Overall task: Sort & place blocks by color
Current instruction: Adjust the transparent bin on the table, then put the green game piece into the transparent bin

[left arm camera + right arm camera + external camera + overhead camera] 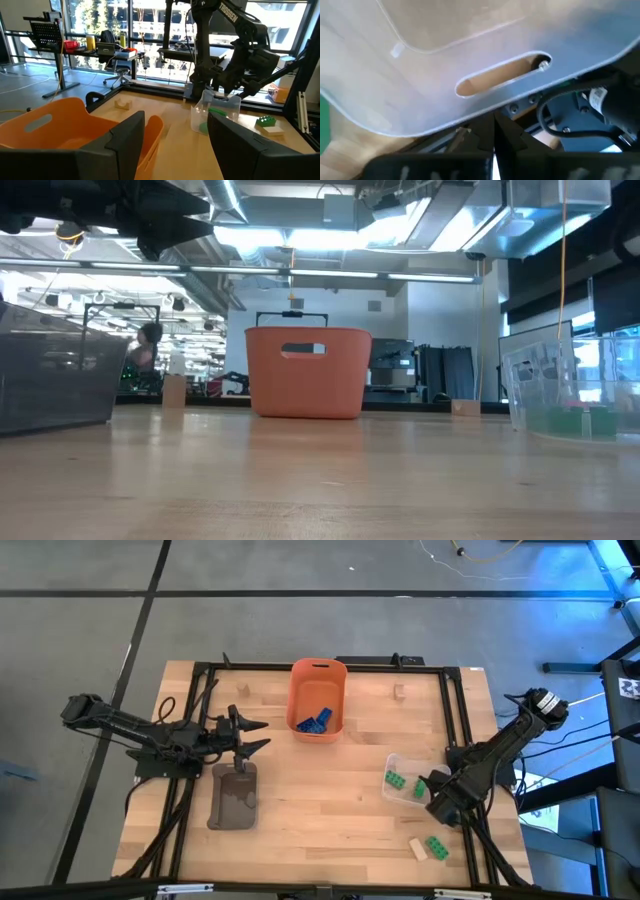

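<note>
Blue blocks (314, 721) lie inside the orange bin (318, 700) at the table's far middle. Two green blocks (396, 779) sit in the clear bin (402, 762) on the right. A green block (437, 847) and a tan block (418, 849) rest on the table near its near-right corner, and another tan block (398, 692) lies far right of the orange bin. My left gripper (262, 735) hovers open, left of the orange bin (50, 130). My right gripper (440, 802) is shut at the clear bin's near-right rim. My right gripper (495, 142) has its shut fingertips at the clear bin's rim (485, 117), just under the handle slot (502, 75) in its wall. I cannot tell whether they touch the rim.
A grey tray (235, 798) lies on the table's left, below my left gripper. A black frame (455, 710) runs along the table's far and side edges. Bare wood spreads across the near middle (320, 830).
</note>
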Controlling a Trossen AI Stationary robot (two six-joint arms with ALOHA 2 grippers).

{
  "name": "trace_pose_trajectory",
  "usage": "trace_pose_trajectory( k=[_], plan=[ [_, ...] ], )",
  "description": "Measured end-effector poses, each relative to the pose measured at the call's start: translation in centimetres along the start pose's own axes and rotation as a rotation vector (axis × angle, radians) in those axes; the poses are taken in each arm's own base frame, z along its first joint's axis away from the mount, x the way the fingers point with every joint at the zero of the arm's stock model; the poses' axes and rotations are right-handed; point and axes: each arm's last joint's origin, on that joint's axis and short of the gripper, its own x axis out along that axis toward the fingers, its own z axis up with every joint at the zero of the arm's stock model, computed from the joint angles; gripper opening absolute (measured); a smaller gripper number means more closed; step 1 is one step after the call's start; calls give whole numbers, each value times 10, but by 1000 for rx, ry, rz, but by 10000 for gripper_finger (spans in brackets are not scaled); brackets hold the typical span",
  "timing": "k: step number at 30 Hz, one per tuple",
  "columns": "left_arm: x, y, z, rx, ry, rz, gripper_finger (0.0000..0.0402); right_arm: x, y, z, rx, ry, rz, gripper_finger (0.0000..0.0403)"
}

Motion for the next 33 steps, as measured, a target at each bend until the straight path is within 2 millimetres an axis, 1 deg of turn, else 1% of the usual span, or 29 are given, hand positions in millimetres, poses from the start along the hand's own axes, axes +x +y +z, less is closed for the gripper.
trace_pose_trajectory(
  k=[5, 9, 15, 24, 28, 33],
  plan=[
    [0, 0, 1, -5, -10, 0, 210, 0, 1, 1, -3, -38, 7, 0],
    [0, 0, 1, -4, -11, -1, 210, 0, 6, 4, -30, -74, 47, 0],
    [0, 0, 1, -23, -11, -1, 210, -2, 10, 11, -41, -147, 95, 0],
    [0, 0, 1, -23, -12, -1, 210, -5, 11, 25, -91, -249, 117, 0],
    [0, 0, 1, -25, -12, -1, 210, -14, 12, 26, -117, -252, 126, 0],
    [0, 0, 1, -25, -11, -1, 210, -35, 16, 17, -99, -168, 170, 0]
  ],
)
